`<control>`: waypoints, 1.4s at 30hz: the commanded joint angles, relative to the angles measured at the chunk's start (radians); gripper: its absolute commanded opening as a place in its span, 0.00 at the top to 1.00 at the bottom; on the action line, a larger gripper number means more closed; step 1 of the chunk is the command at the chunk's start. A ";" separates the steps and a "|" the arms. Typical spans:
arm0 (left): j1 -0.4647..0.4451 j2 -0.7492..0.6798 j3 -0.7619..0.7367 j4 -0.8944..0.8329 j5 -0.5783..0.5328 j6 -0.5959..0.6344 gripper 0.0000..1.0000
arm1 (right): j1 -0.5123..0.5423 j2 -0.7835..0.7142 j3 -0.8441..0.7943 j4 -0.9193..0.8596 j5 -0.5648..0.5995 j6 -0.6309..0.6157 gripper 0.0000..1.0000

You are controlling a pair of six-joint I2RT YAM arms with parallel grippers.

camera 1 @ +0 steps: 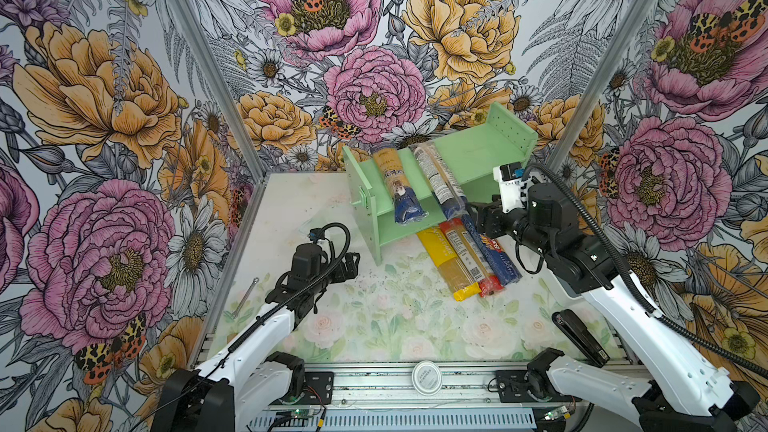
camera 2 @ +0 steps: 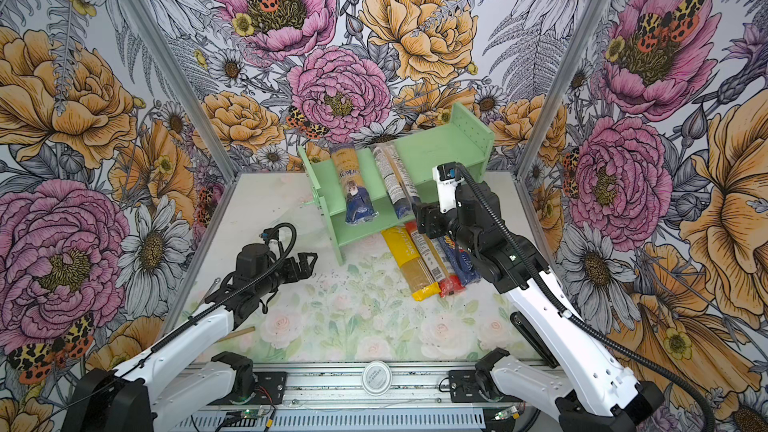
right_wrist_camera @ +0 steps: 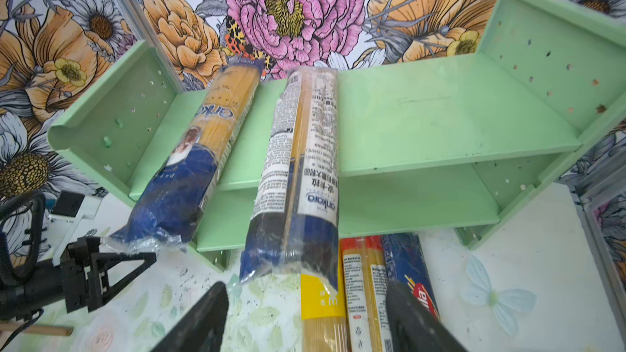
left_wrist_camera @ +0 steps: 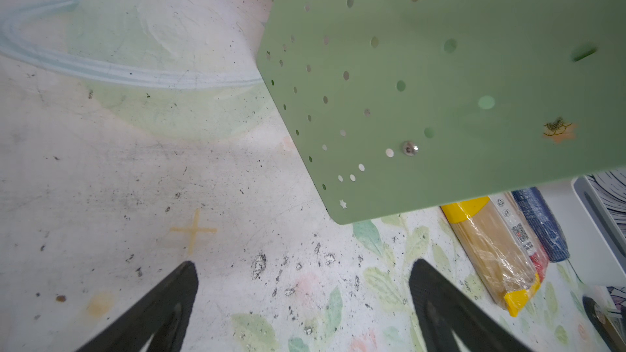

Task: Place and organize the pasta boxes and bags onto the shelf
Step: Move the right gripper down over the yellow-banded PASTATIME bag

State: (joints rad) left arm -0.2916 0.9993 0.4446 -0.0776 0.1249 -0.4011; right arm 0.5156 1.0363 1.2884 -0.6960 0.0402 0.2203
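The mint-green shelf (camera 1: 478, 151) stands at the back of the table. Two clear packs with dark-blue ends (camera 1: 399, 184) (camera 1: 436, 176) lie across its upper tier, their blue ends overhanging the front. On the table in front lie a yellow pack (camera 1: 446, 259), a red pack (camera 1: 467, 255) and a dark-blue pack (camera 1: 496, 255), side by side. My right gripper (right_wrist_camera: 306, 286) is open just short of the nearer clear pack (right_wrist_camera: 301, 164), above the yellow and red packs, holding nothing. My left gripper (left_wrist_camera: 305, 264) is open and empty over the table beside the shelf's left side panel (left_wrist_camera: 440, 79).
A metal wrench (camera 1: 245, 297) lies near the left wall. A black stapler-like tool (camera 1: 579, 336) lies at the front right under my right arm. A round white lid (camera 1: 427, 376) sits on the front rail. A wooden stick (camera 2: 237, 333) lies by my left arm.
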 commanded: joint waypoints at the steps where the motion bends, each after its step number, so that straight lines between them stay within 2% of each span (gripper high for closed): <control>1: 0.005 0.011 -0.003 0.021 0.021 0.019 0.01 | -0.006 -0.046 -0.048 -0.090 -0.080 0.030 0.24; 7: 0.006 0.020 -0.001 0.020 0.027 0.018 0.01 | -0.004 -0.111 -0.175 -0.092 -0.117 0.091 0.22; 14: 0.004 0.020 0.000 0.020 0.029 0.015 0.01 | -0.004 -0.121 -0.293 -0.089 -0.120 0.141 0.20; 24: 0.003 0.021 0.004 0.014 0.029 0.015 0.01 | -0.001 -0.091 -0.417 -0.036 -0.132 0.168 0.17; 28: 0.004 0.023 0.005 0.014 0.030 0.014 0.01 | -0.001 -0.075 -0.465 0.007 -0.128 0.181 0.11; 42: 0.004 0.025 0.008 0.000 0.023 0.017 0.01 | 0.002 0.029 -0.617 0.170 -0.117 0.245 0.08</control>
State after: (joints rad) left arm -0.2916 1.0233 0.4446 -0.0795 0.1295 -0.4011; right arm 0.5156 1.0531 0.6823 -0.5926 -0.0849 0.4374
